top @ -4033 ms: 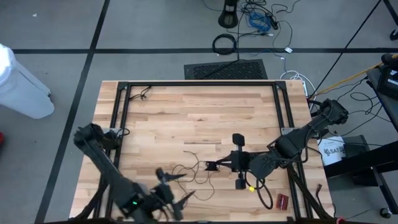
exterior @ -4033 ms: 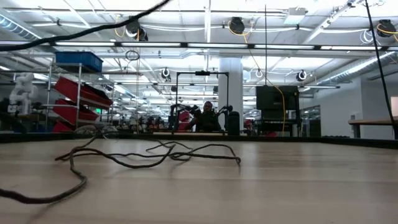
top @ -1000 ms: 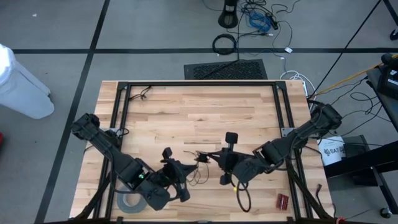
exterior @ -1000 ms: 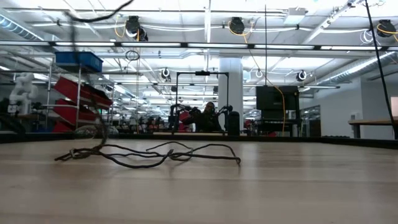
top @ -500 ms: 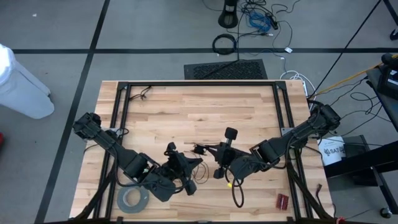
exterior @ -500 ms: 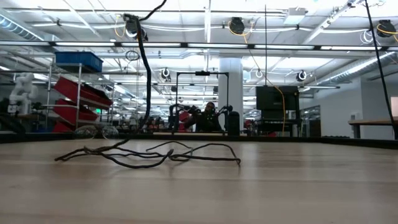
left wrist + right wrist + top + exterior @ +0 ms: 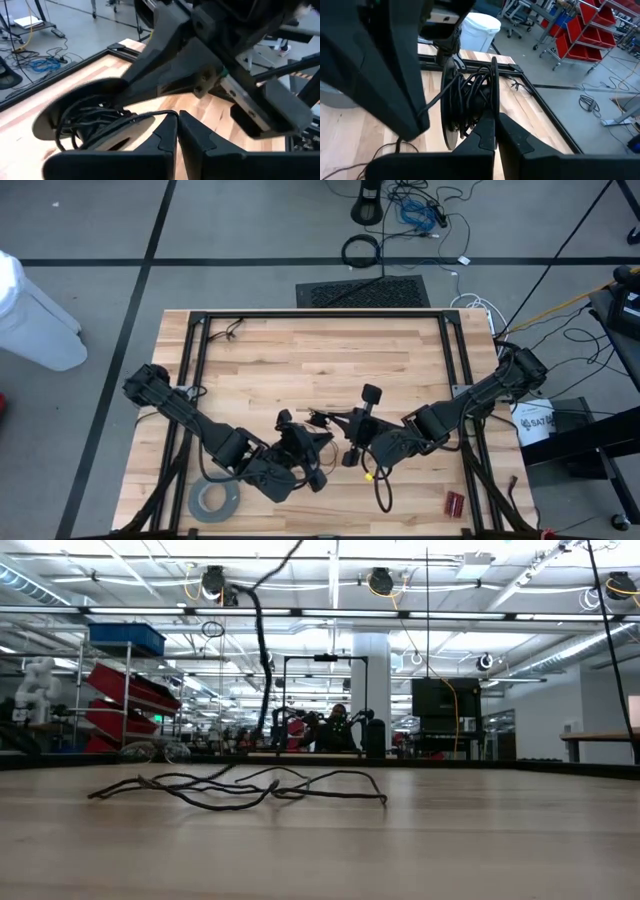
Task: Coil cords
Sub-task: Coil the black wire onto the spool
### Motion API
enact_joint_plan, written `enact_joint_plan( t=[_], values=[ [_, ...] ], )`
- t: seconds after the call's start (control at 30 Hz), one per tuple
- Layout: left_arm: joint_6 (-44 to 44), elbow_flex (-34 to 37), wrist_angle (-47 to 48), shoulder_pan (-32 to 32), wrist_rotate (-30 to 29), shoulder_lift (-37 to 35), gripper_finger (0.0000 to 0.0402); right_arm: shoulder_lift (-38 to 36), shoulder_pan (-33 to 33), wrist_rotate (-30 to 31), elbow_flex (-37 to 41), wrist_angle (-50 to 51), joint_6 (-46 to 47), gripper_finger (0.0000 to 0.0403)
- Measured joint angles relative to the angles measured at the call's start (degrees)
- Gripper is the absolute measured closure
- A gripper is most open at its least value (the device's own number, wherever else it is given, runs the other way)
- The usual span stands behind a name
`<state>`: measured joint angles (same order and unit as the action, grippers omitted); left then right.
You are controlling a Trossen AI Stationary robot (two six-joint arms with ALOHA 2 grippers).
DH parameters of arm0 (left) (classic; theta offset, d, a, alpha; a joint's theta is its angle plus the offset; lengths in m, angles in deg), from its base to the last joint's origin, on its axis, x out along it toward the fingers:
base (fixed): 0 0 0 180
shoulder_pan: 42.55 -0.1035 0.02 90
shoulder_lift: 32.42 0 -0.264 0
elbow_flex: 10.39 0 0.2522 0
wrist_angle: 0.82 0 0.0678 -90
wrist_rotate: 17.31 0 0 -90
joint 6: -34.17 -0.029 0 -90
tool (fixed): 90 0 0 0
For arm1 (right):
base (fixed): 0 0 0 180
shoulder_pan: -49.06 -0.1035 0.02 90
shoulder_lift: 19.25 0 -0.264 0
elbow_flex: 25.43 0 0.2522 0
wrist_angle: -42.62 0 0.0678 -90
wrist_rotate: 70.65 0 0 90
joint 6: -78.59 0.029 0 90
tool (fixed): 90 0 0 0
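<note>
The wooden worktop (image 7: 300, 350) fills most of the overhead view, boxed in by a black metal frame (image 7: 320, 314), and both dark arms crowd the near-middle of it so they block a lot of what's going on. The left arm (image 7: 190, 420) stretches in from the left edge, the right arm (image 7: 470, 400) from the right edge, and they meet just short of centre. Next biggest is a white bin (image 7: 30, 300) on the floor off to the left, a dark floor mat (image 7: 365, 292) past the far edge, and a mess of black and blue cables (image 7: 415, 210) on the floor beyond that. A grey tape roll (image 7: 215, 502) lies flat near the front-left corner, half tucked under the left arm, and a small red thing (image 7: 455, 502) sits by the front-right corner, too tiny to make out. The left pincer (image 7: 318, 442) has its fingers nearly together with the thin wire pinched between the tips, right up against the spool. The right pincer (image 7: 495, 131) is clenched on the rim of the small round black disc (image 7: 470, 102), which stands on edge with several turns of the wire wrapped on it. The rest of the cords (image 7: 240, 788) trails loose in squiggles on the wood near the middle, one strand rising up out of the table-level view, and from above most of it is hidden under the arms
</note>
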<state>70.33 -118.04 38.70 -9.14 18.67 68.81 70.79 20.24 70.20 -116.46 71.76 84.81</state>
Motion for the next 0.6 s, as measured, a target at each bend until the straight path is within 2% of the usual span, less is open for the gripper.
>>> enact_joint_plan(
  t=[0.4,0.6],
  values=[
    [1.0,0.14,-1.56,0.46,-0.35,0.5,0.0282,-0.09,0.0,0.02,0.0,-0.24,0.07,0.0403],
    [3.57,1.95,-1.7,1.01,-0.5,1.51,0.0259,-1.07,-0.6,-0.09,0.0,-0.55,-0.9,0.0403]
  ],
)
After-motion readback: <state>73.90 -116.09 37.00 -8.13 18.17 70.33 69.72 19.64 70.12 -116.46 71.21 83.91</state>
